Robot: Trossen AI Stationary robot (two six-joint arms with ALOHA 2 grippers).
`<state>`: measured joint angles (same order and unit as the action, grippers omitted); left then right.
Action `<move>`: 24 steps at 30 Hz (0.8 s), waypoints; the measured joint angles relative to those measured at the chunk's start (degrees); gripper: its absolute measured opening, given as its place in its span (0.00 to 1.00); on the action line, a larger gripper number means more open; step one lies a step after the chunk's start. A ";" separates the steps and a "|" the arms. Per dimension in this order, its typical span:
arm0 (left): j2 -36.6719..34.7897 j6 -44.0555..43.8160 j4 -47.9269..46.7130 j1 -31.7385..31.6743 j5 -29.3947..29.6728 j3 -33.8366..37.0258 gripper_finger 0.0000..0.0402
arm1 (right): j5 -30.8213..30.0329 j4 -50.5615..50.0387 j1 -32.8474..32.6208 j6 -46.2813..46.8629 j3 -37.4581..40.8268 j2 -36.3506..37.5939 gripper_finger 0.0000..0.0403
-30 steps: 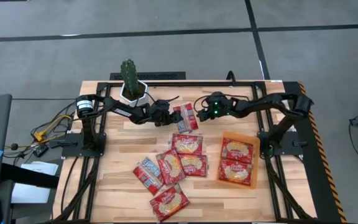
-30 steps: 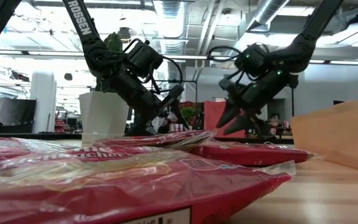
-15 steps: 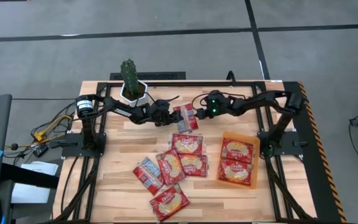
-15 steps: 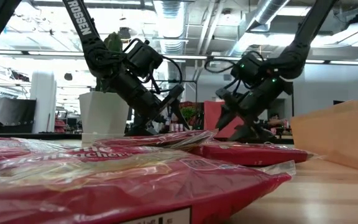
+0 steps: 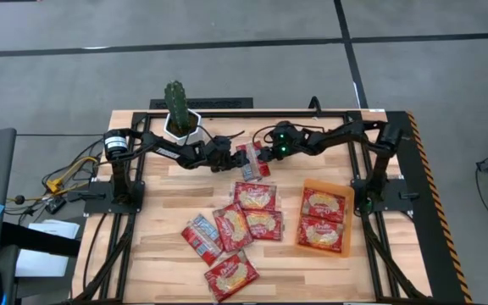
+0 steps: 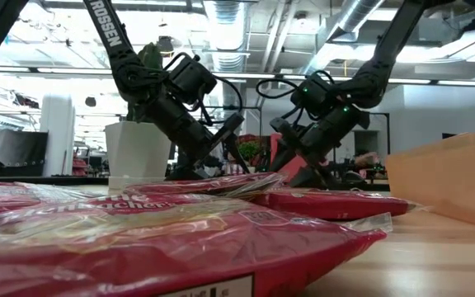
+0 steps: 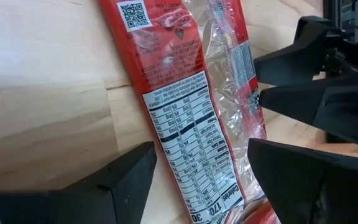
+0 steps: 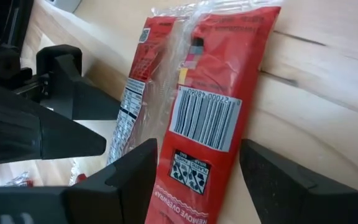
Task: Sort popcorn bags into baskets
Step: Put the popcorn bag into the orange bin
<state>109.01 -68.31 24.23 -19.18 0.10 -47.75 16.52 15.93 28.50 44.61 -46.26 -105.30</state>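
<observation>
One red popcorn bag (image 5: 253,159) lies flat at the table's far middle, back side up, with its nutrition label (image 7: 185,143) and barcode (image 8: 205,115) showing. My left gripper (image 5: 236,158) comes at it from the left, open, one finger on each side of the bag (image 7: 201,149). My right gripper (image 5: 266,154) comes from the right, also open and straddling the bag's other end (image 8: 197,146). Both point slanting down (image 6: 291,157). The orange basket (image 5: 325,183) at the right holds two bags (image 5: 324,217).
Several loose popcorn bags (image 5: 255,196) lie in a cluster at the table's middle and near side (image 5: 230,274). A white pot with a cactus (image 5: 180,123) stands at the far edge behind my left arm. The two grippers' fingers stand close together over the one bag.
My right gripper has gone down and toward the table's left, to the bag's end, and has opened wider. My left gripper has stayed over the bag. The bag has not moved.
</observation>
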 joint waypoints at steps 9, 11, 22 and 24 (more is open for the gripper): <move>0.76 0.49 0.11 0.02 -0.48 -0.49 0.63 | 0.00 3.47 -2.34 0.21 -0.24 -2.07 0.63; 0.79 0.85 0.10 0.17 -0.52 -0.85 0.63 | 0.05 3.76 -2.41 0.25 -0.24 -2.11 0.63; 0.83 1.79 0.13 0.55 -0.54 -0.94 0.63 | 0.91 5.35 -2.87 -0.41 -0.16 -2.37 0.59; 0.83 1.76 0.12 0.55 -0.61 -0.96 0.63 | 1.20 5.32 -2.94 -1.40 -0.13 -2.43 0.53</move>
<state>109.84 -66.54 24.35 -18.63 -0.51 -48.71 17.72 21.25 25.56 43.21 -46.39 -107.73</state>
